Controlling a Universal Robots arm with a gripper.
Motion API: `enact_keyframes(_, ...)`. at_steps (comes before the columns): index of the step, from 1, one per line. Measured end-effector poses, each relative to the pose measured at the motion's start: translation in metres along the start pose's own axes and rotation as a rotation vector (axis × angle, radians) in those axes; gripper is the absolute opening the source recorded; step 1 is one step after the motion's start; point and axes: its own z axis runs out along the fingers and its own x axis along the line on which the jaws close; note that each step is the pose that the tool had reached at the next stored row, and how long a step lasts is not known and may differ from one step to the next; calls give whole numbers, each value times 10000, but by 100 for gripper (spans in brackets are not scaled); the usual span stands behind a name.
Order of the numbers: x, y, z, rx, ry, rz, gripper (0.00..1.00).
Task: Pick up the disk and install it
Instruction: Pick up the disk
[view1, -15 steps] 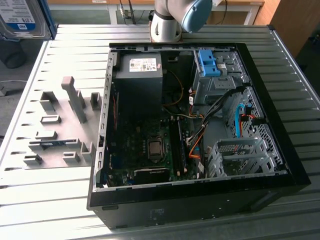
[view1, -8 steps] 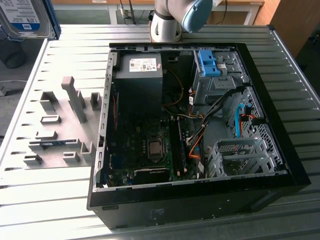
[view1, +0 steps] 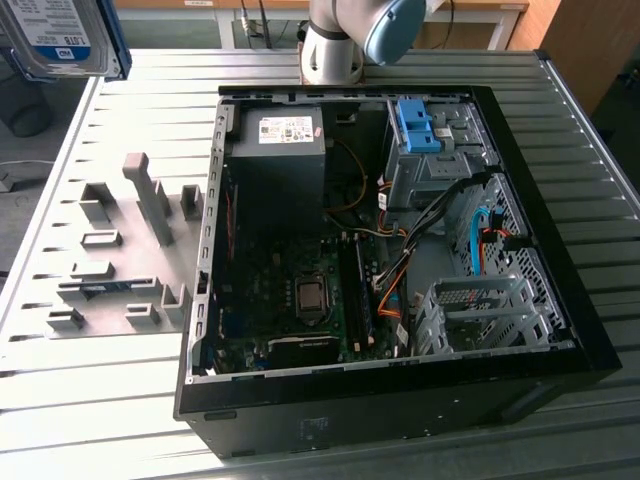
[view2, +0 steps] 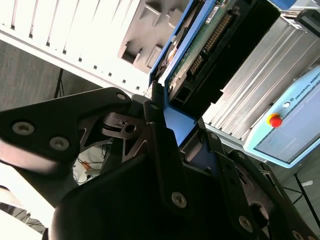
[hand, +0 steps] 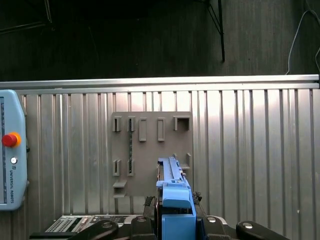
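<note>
Silver disk (view1: 60, 40) status?

Pick done: gripper (view2: 180, 125) jaws clenched on its blue rail, disk held high over the table (view1: 130, 100), well apart from the open case (view1: 400, 410). Install not yet done.

Held disk (hand: 174, 192), clamped in gripper (hand: 175, 226), hangs high over table (hand: 260, 150); open air on all sides of tool. Straight below tool: grey fixture plate (hand: 152, 150), upright blocks and slots standing off it, obstruction to vertical descent. Teach pendant (hand: 10, 155) below and off to one side, well apart. Open computer case (view1: 380, 405) well apart from tool; interior crowded: power supply (view1: 278, 150), cable bundle (view1: 395, 260), blue bracket (view1: 420, 125) in bay. Bare table slats between plate and pendant passable.
</note>
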Motion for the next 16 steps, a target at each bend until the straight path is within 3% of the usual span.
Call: enact_keyframes(16,-6,-149,0,0,0,0,36)
